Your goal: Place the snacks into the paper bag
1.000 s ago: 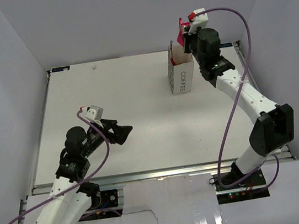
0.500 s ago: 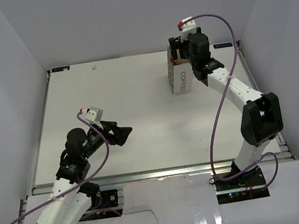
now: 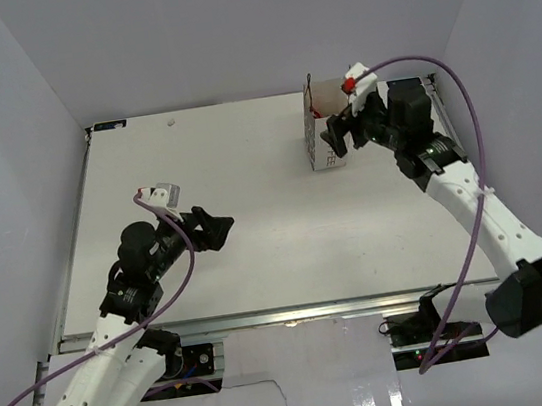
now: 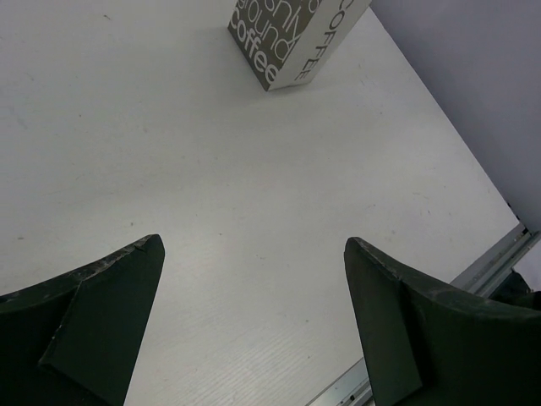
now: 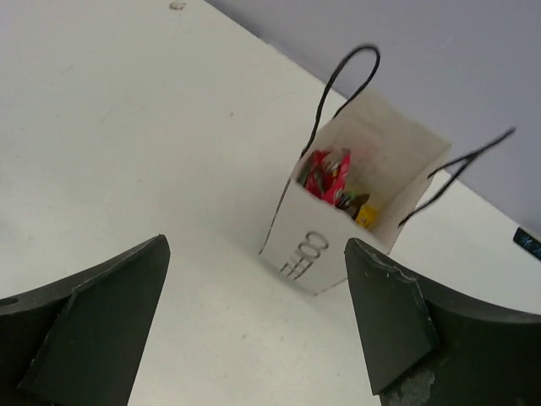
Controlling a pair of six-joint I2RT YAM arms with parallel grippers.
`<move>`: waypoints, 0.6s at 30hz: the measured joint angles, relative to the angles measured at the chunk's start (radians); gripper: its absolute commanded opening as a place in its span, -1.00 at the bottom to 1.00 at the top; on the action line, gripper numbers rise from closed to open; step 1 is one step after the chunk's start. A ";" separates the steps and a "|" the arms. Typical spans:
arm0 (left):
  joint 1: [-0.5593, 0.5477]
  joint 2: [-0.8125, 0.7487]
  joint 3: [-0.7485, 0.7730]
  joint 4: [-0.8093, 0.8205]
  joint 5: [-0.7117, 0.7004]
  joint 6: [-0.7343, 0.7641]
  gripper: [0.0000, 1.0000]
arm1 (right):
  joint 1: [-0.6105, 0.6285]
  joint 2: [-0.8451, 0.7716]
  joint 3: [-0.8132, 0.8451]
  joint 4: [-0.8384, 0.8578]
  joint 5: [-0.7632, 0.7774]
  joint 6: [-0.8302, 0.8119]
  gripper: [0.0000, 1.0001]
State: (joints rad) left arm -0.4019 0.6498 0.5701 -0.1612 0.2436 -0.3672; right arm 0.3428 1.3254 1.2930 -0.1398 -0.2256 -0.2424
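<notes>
Presently the paper bag [image 3: 320, 146] stands upright at the far right of the table [image 3: 196, 173]. It is white, with "COFFEE" in dark letters on one wall and two thin dark loop handles [image 5: 345, 80] rising from its open mouth. The snacks [image 5: 328, 175] lie inside it: pink-red wrappers uppermost, a dark one and a yellow corner beneath. How many there are cannot be counted.

From above, only a red scrap shows inside the bag's mouth, and the right claw [image 3: 337, 137] covers most of the lettering. The left wrist view cuts off the bag's top and shows larger brown print on an adjoining wall. One handle is blurred in the right wrist view.

The right claw hangs just beside the bag, fingers [image 5: 93, 321] spread wide with nothing between them. The left claw [image 3: 216, 226] sits over the near left of the table, well apart from the bag, likewise released and holding nothing. Purple cables [image 3: 451, 46] loop from both wrists. Grey walls [image 3: 226, 27] enclose the table.
</notes>
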 measured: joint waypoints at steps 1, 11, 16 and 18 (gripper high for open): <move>0.000 -0.003 0.002 0.001 -0.009 -0.001 0.96 | -0.004 -0.057 -0.056 -0.016 -0.008 0.005 0.80; 0.000 -0.012 0.018 -0.004 -0.100 -0.001 0.96 | -0.221 -0.350 -0.400 -0.177 0.180 0.113 0.80; 0.000 0.005 0.023 -0.011 -0.114 -0.001 0.96 | -0.280 -0.434 -0.440 -0.214 0.223 0.140 0.80; 0.000 0.013 0.027 -0.022 -0.116 0.000 0.96 | -0.293 -0.445 -0.440 -0.214 0.224 0.156 0.80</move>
State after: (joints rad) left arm -0.4019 0.6628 0.5976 -0.1833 0.1276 -0.3676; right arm 0.0498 0.8806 0.8528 -0.3542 -0.0017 -0.0868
